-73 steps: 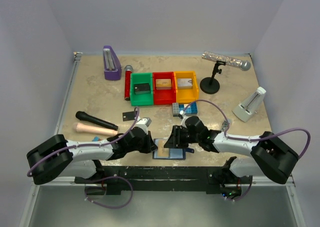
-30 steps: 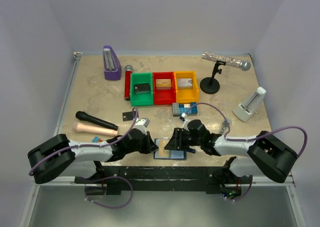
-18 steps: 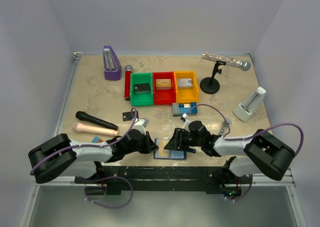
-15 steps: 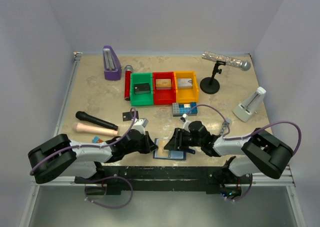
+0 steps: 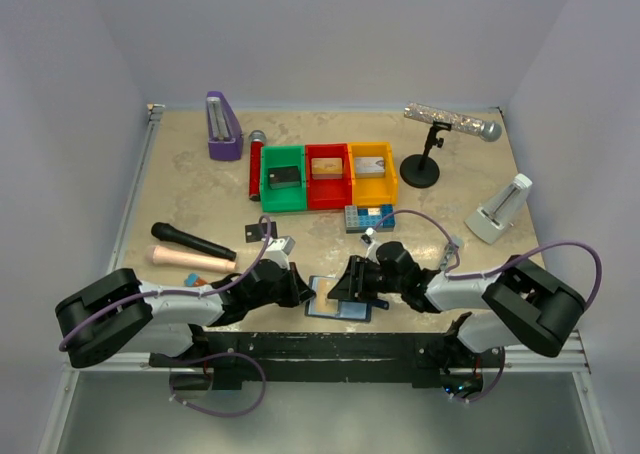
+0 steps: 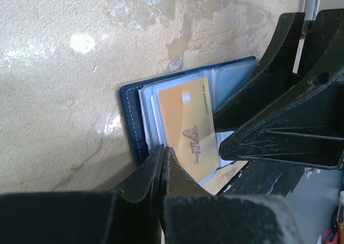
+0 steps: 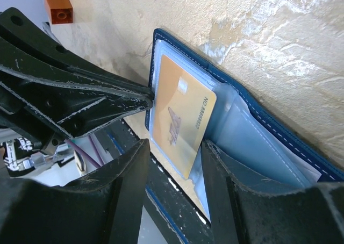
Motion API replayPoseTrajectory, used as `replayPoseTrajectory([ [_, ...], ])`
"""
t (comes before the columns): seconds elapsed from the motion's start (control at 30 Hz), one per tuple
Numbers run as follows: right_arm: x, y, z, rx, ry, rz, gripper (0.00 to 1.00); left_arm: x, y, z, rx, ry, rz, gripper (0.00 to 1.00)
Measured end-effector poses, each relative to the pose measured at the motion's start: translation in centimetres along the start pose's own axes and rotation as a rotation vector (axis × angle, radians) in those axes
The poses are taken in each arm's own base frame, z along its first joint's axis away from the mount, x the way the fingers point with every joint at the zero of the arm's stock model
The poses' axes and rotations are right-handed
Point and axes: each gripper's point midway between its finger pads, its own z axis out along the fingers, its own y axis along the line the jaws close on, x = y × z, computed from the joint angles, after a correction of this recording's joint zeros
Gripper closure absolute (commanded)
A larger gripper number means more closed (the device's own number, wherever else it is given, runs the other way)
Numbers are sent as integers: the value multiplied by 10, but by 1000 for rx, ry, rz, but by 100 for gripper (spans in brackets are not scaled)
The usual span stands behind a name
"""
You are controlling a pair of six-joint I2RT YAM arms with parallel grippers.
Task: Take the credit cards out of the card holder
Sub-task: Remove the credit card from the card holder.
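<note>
The card holder (image 5: 345,312) sits at the table's (image 5: 200,189) near edge, a card (image 5: 327,294) in it. The left gripper (image 5: 300,292) is at its left and the right gripper (image 5: 352,282) at its right. Behind it come a studded plate (image 5: 367,217), then 3 bins (image 5: 328,198); a microphone (image 5: 192,242) lies behind-left.

Card holder (image 5: 340,311) lies open at the near edge of the surface (image 5: 190,189), between my two wrists. Gold-tan card (image 5: 326,296) shows on its left half. Left jaws are at the holder's left edge, right jaws over its right half; the gap isn't readable from here. Black card (image 5: 260,231) lies flat behind my left arm. Green bin (image 5: 283,201), red bin (image 5: 327,200) and yellow bin (image 5: 372,193) hold one card each.
</note>
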Motion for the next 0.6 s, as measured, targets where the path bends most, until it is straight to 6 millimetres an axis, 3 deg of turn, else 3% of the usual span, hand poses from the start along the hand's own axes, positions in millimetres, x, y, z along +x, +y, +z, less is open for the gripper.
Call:
replayPoseTrajectory([
  [0.6, -1, 2, -2, 7, -7, -12, 52, 6, 6, -2, -7, 8, -26, 100],
])
